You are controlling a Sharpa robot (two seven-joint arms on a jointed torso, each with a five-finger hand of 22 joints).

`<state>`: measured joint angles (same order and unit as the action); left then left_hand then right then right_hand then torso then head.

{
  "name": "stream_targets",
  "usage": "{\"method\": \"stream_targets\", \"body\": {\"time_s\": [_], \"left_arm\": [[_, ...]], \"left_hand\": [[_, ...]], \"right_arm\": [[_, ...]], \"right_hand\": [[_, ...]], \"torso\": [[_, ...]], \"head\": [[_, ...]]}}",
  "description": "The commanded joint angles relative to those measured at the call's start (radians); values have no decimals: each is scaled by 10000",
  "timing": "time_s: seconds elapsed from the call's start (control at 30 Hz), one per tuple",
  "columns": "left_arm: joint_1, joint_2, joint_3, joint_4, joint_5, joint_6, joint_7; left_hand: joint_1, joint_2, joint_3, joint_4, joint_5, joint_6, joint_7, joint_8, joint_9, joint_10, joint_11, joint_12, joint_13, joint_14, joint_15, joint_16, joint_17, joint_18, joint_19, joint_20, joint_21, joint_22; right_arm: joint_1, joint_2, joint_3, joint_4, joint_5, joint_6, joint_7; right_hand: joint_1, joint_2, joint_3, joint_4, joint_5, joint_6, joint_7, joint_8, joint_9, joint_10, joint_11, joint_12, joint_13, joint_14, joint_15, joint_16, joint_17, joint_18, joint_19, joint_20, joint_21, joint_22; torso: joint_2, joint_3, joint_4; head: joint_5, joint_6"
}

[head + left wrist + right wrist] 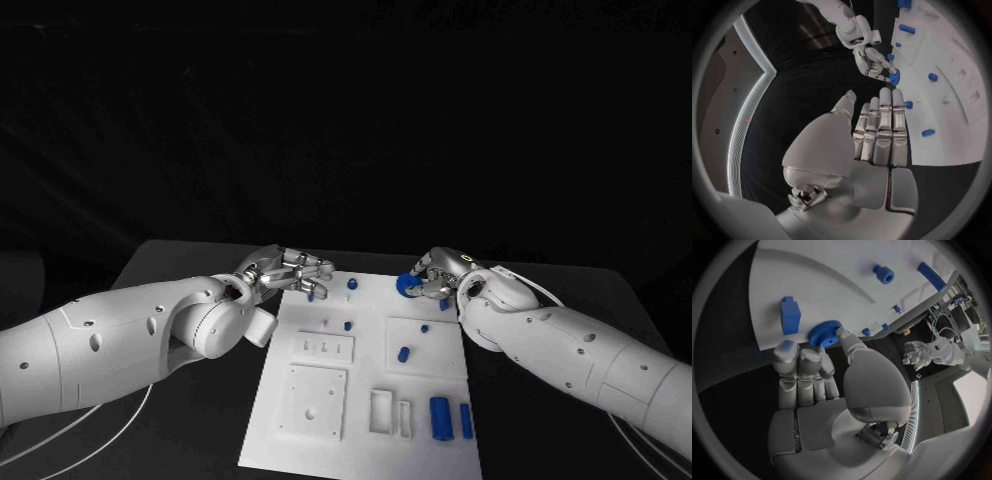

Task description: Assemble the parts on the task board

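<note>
So the job looks only partly done. On the left side, the robot's silver left hand (289, 270) hovers over the far left corner of the flat white task board (289, 440), at about 11 o'clock from the board's middle. In the left wrist view its fingers (882, 125) lie straight and side by side, and it holds nothing.

Moving to the middle, a few small blue pegs (353, 285) stand near the far edge, so I think some pieces are already in place. One short blue peg (405, 353) sits near the middle of the board. At about 5 o'clock, two long blue blocks (441, 417) lie flat, just beside each other. They look like they wait for their turn.

On the right, the silver right hand (437, 277) is at the far right corner, at about 1 o'clock. Its fingertips (842, 333) touch a round blue gear with little teeth (824, 333) that lies at the board's edge, near a chunky blue block (789, 314). I cannot tell if the hand grips the gear or only presses on it.

I think the gear and the lying blocks are still left to fit.
</note>
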<state>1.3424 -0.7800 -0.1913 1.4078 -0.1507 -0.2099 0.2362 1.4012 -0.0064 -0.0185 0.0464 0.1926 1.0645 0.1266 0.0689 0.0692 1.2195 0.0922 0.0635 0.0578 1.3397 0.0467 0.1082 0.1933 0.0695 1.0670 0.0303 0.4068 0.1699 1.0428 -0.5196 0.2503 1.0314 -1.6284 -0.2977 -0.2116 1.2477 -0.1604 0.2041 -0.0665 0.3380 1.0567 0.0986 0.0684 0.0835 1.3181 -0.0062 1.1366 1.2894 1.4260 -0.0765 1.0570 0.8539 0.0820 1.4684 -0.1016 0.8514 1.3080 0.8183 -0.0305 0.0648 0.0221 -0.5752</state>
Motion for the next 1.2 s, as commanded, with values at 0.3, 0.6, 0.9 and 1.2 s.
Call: {"method": "stream_targets", "body": {"time_s": [0.3, 0.6, 0.9, 1.2], "left_arm": [[6, 48, 8, 17, -56, 194, -3], [7, 32, 8, 22, -80, 184, -21], [13, -6, 10, -38, -90, 115, 3], [26, -66, 20, -121, -92, 13, 42]], "left_hand": [[-15, 87, -3, -65, -66, -68, 7, -56, -4, -96, 0, -41, 15, -40, 24, -33, 11, -63, -53, 15, 69, -35], [-15, 87, -3, -65, -66, -68, 7, -56, -4, -96, 0, -41, 15, -40, 24, -33, 11, -63, -53, 15, 69, -35], [-15, 87, -3, -65, -66, -68, 7, -56, -4, -96, 0, -41, 15, -40, 24, -33, 11, -63, -53, 15, 69, -35], [-14, 78, -9, -81, -72, -107, 21, -58, -9, -118, 8, -43, 14, -28, 23, -27, 13, -61, -56, 14, 91, -44]], "right_arm": [[-27, 61, -120, -44, -266, 455, 43], [-24, 21, -245, 193, -1016, -9, -185], [-21, -172, -296, 1077, -1827, -1047, -514], [10, -330, -297, 2274, -2319, -1652, -664]], "right_hand": [[-34, 183, 920, -412, -22, 898, -207, -58, -8, 92, -113, 92, 77, 72, -53, 35, 20, -46, 550, -13, 46, 307], [-41, 211, 1225, -645, -404, 1310, -314, -51, -2, 159, -157, 132, 116, 83, -78, 28, 19, -102, 556, -46, 21, 363], [-2, 32, 1179, -284, -614, 1535, -398, -55, 25, 268, -197, 188, 161, 93, -114, 69, 61, -132, 572, -84, 74, 412], [53, -62, 1259, -130, -761, 1596, -416, -55, 21, 296, -203, 158, 150, 98, -118, 61, 51, -147, 575, -89, 104, 432]], "torso": [[-2, 4, -13], [-7, 2, -20], [-23, 4, -14], [-7, -17, -4]], "head": [[3, -12], [6, 1], [14, -6], [9, 19]]}}
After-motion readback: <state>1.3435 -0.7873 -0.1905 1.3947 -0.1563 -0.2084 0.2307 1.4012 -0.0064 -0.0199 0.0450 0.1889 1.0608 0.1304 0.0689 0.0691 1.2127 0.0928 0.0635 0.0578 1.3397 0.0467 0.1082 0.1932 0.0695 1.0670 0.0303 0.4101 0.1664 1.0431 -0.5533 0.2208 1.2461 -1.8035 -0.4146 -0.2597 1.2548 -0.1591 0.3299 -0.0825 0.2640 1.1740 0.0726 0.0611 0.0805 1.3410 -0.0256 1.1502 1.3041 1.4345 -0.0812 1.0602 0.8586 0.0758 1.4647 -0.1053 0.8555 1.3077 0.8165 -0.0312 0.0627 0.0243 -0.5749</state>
